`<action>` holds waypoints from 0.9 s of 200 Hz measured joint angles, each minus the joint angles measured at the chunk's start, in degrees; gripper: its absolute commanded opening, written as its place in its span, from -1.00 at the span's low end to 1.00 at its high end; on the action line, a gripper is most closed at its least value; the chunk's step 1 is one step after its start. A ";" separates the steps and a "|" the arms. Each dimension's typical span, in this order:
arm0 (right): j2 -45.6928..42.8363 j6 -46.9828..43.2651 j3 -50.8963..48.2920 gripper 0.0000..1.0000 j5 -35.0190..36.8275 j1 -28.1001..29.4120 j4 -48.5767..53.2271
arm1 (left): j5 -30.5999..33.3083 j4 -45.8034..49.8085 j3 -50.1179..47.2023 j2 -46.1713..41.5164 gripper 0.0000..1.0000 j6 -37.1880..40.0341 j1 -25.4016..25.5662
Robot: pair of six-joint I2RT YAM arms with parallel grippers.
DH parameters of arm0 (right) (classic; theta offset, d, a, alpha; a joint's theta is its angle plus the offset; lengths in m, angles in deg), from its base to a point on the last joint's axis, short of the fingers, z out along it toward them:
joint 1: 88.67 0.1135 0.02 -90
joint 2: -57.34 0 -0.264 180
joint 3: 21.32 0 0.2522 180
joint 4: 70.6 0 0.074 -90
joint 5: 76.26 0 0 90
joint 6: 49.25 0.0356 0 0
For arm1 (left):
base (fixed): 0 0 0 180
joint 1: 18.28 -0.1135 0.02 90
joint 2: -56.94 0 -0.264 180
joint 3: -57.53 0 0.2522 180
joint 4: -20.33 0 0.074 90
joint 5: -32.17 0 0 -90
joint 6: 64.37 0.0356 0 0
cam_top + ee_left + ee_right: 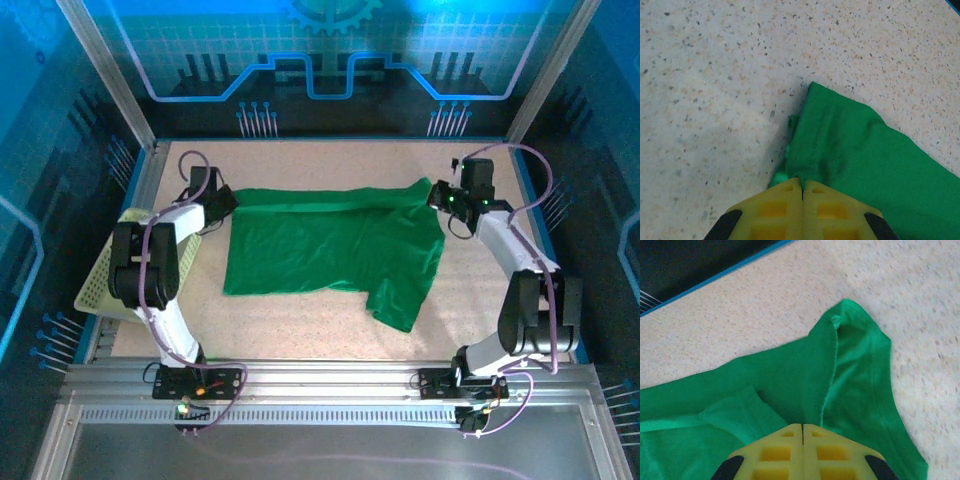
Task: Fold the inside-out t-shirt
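Your left gripper [802, 192] has its jaws clenched on a corner of the green t-shirt [320, 250]. Your right gripper [803, 427] pinches a raised fold, the bite itself hidden beneath it. Both reach forward on bent elbows to the shirt's far corners. It lies spread on the speckled surface [300, 330], with blue-lit panels [330, 60] behind.

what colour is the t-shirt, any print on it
Plain bright green t-shirt, no print; best in the top external view.
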 measured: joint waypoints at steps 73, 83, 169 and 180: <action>-1.77 6.32 -8.55 0.01 0.63 -0.55 0.44 | -1.01 -0.07 -6.60 -3.26 -0.26 -3.17 -0.26; -2.08 6.05 -8.50 0.07 0.76 -0.68 0.70 | -0.50 0.94 -7.06 -4.39 -0.16 -3.74 -0.57; 9.86 4.79 13.42 0.15 0.72 1.29 2.95 | -3.15 5.88 6.60 -7.91 0.00 -3.87 1.77; 15.08 5.05 16.96 0.12 -0.17 1.92 3.02 | -4.83 5.70 8.90 -4.48 0.00 -3.91 2.29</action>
